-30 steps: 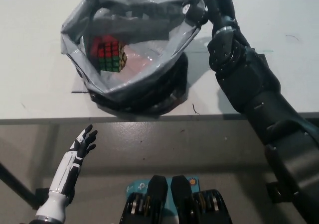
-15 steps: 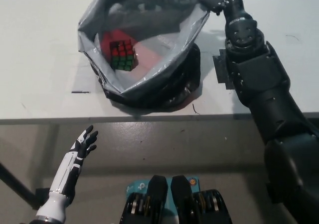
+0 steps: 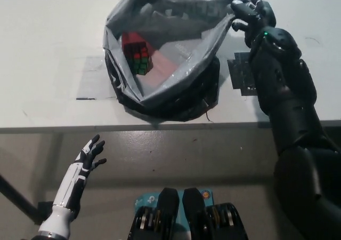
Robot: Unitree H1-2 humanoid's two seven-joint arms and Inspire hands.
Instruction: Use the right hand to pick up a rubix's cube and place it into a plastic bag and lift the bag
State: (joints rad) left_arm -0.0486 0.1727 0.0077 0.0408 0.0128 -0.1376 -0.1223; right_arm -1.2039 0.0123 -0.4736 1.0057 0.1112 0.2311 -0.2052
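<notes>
On the white table (image 3: 42, 48), near its front edge, the black right hand (image 3: 249, 13) is closed on the grey plastic bag (image 3: 181, 69)'s rim with the rubix's cube (image 3: 137, 53) inside, so lifting looks underway and wants a steady upward pull; white left hand (image 3: 89, 153) rests open below the edge; no writing legible.

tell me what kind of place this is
Probably a robot test bench or lab rather than a home: a plain white table marked with tape, bare except for a grey plastic bag holding a rubik's cube, gripped by the black right hand.
</notes>
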